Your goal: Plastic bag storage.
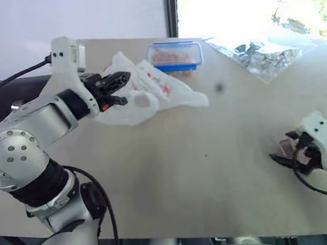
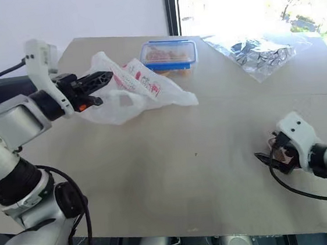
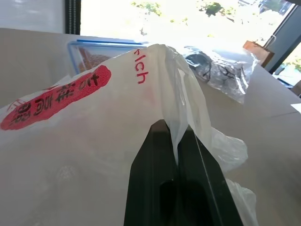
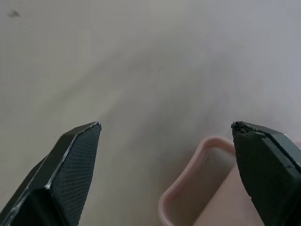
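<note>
the bag (image 1: 148,92) lies crumpled at the far left of the table (image 1: 215,169), one fold pinched in the left claw (image 1: 123,87), fingers pressed together. a blue-lidded box (image 1: 175,55) sits just behind it; a clear bag (image 1: 267,56) lies far right. the right claw (image 2: 267,159) hangs spread above the near right, by a pink rim (image 4: 188,188).

I see the plastic bag (image 1: 148,92) as thin, crinkly, translucent film. The table (image 1: 215,169) looks matt and smooth. My left gripper (image 3: 176,141) fingers are glossy black.
</note>
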Available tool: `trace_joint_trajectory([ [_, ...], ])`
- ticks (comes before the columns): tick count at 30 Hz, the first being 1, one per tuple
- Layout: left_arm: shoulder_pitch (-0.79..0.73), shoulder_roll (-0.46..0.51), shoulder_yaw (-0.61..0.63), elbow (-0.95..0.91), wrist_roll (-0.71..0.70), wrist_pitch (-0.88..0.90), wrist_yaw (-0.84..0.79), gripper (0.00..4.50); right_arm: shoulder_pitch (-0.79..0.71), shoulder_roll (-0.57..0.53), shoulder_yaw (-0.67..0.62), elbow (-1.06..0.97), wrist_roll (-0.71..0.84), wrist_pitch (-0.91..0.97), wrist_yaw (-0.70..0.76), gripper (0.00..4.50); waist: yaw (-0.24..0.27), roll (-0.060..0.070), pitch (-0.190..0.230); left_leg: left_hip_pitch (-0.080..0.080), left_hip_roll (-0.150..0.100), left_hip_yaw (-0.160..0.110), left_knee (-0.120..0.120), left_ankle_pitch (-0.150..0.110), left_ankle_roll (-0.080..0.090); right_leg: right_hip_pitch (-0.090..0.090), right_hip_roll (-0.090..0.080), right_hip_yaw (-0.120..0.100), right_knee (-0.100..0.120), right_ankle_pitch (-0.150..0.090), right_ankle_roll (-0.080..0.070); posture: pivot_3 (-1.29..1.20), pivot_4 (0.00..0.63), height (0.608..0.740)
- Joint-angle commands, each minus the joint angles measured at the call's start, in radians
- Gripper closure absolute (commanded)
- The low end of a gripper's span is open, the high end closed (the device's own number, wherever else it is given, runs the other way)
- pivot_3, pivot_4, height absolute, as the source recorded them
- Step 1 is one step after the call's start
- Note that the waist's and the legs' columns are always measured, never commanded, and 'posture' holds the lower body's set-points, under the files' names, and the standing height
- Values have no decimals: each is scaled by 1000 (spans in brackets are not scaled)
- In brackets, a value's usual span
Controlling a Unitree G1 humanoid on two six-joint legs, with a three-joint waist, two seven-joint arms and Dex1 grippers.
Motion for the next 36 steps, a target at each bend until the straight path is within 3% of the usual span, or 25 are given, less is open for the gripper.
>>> trace_joint_trajectory([
  [1, 28, 7, -33, -97, -21, 2, 30, 4476, -54, 17, 37, -8, -57, 135, -132, 0, 0, 0, 0, 0, 0, 0, 0, 0, 0, 0, 0, 0, 0, 1, -2, 0, 150, 740],
  [11, 35, -52, -72, -178, -4, 2, 98, 4476, -125, 15, 146, 24, -157, 255, -251, 0, 1, 0, 0, -1, -1, -1, 0, 0, 0, 0, 1, -1, 0, 1, -1, 0, 150, 740],
  [13, 36, -59, -77, -182, -1, 2, 105, 4500, -110, 4, 170, 44, -184, 235, -255, 526, 1, -1, 0, -1, -1, -1, 0, 0, 0, 0, 1, -1, -1, -1, 1, 0, 150, 740],
  [18, 35, -86, -76, -186, 10, 2, 115, 4500, -70, -12, 185, 47, -218, 205, -245, 2594, 4, -2, -1, -1, -2, -2, 1, 0, 0, 2, 1, -2, -1, -1, 2, 0, 150, 740],
  [19, 36, -87, -79, -186, 12, 1, 117, 4500, -65, -19, 189, 41, -223, 203, -240, 2843, 4, -2, -1, 0, -2, -2, 1, 0, 0, 2, 1, -3, -1, -1, 2, 0, 150, 740],
  [20, 37, -89, -81, -187, 13, 1, 118, 4500, -60, -25, 191, 34, -228, 199, -236, 3437, 4, -2, -1, 0, -2, -2, 1, 0, 0, 3, 1, -3, -1, -1, 2, 0, 150, 740],
  [21, 38, -92, -80, -187, 14, 1, 118, 4500, -52, -37, 195, 25, -234, 196, -231, 3636, 5, -2, -1, 0, -2, -2, 1, 0, 0, 3, 1, -3, -1, -1, 2, 0, 150, 740],
  [23, 36, -95, -79, -185, 16, 1, 117, 4500, -34, -73, 200, 7, -246, 189, -218, 4469, 5, -2, -1, -1, -2, -3, 1, 0, 0, 3, 0, -3, -1, -1, 2, 0, 150, 740],
  [28, 33, -101, -79, -183, 25, 0, 114, 4500, -10, -122, 181, -21, -257, 181, -187, 4469, 2, -2, -1, -1, -2, -4, 1, 0, 0, 2, 0, -4, -1, -1, 2, 0, 150, 740],
  [36, 42, -120, -84, -181, 42, -15, 110, 4500, -106, 7, -26, -135, -44, 233, -22, 4469, 1, -1, 0, -1, -1, -5, 1, 0, 0, 2, 1, -4, -1, -1, 2, 0, 150, 740],
])
